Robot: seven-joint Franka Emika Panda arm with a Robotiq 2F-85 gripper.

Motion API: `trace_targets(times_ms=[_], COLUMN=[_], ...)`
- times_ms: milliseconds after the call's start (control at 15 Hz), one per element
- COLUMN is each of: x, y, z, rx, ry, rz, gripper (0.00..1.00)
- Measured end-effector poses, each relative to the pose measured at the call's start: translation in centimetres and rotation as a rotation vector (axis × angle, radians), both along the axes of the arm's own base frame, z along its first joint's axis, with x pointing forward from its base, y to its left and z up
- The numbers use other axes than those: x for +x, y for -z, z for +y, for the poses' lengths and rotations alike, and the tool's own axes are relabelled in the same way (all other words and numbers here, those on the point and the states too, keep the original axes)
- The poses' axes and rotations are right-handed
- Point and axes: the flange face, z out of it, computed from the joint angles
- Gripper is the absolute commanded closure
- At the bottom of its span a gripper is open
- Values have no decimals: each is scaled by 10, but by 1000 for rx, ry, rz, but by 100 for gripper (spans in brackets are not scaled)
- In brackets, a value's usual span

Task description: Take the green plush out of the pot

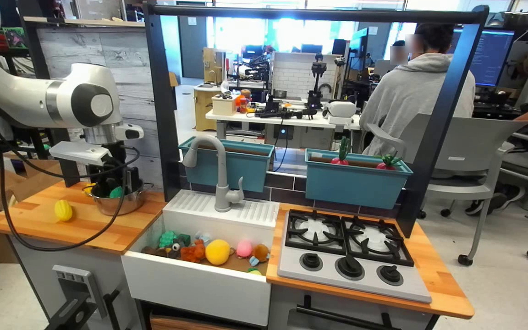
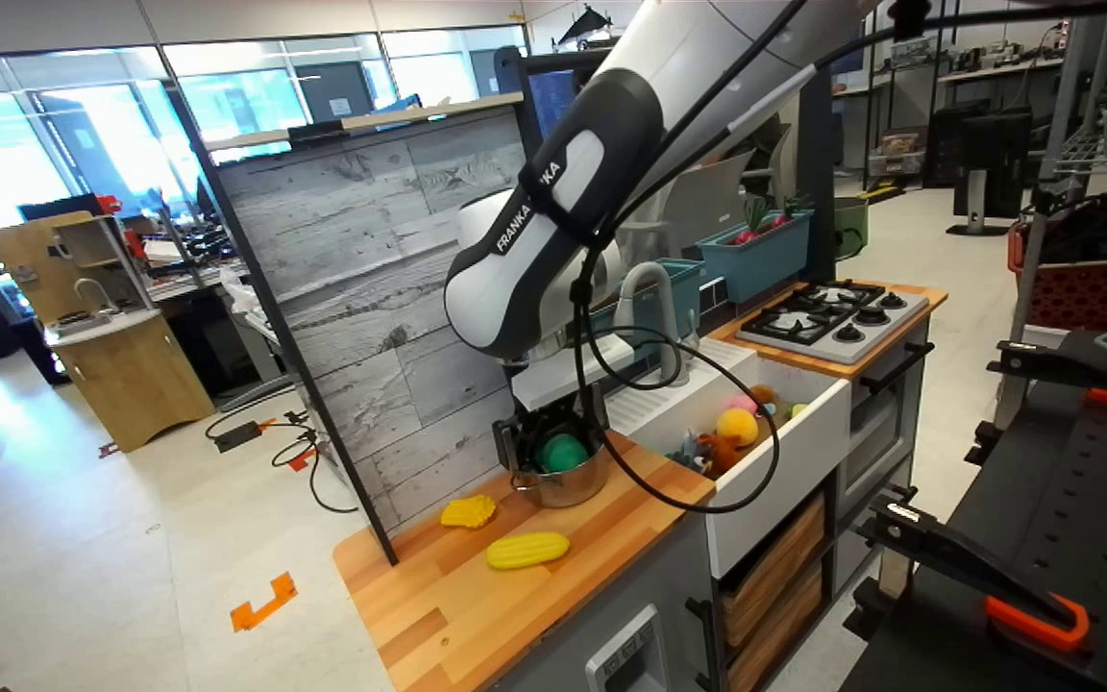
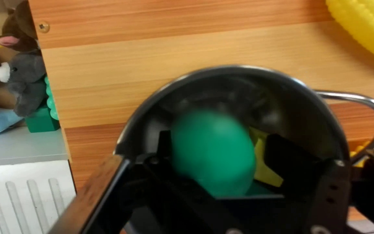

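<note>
The green plush (image 3: pixel 214 152) sits inside the pot, blurred in the wrist view. It also shows in both exterior views (image 1: pixel 116 192) (image 2: pixel 563 453). The pot is a silver metal pot with a wire handle (image 3: pixel 239 69), standing on the wooden counter (image 1: pixel 119 206) (image 2: pixel 570 483). My gripper (image 3: pixel 218 151) points down into the pot, with its dark fingers on either side of the plush. The left finger in the wrist view is close against the plush, and a gap shows before the right finger. A yellow piece (image 3: pixel 266 165) shows in that gap. The plush's underside is hidden.
A yellow corn-like toy (image 2: pixel 528 551) and another yellow toy (image 2: pixel 468 511) lie on the counter near the pot. A white sink (image 1: pixel 195 284) with several plush toys and a grey faucet (image 1: pixel 222 183) stand beside it. A grey wood-pattern wall (image 2: pixel 371 288) rises behind the pot. A black cable loop hangs from the arm.
</note>
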Motion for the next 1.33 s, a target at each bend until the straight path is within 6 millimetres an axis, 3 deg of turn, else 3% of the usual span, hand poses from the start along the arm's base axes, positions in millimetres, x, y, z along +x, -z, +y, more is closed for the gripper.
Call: trace_targets(times_ms=[400,800,1333], x=[3,7,10], y=[-8,-19,-60], z=[7,-2,-8], rx=[-3,-14,-6], ry=[-9,-25,-119], rz=[-4,0,-1], gripper=[97,96,96])
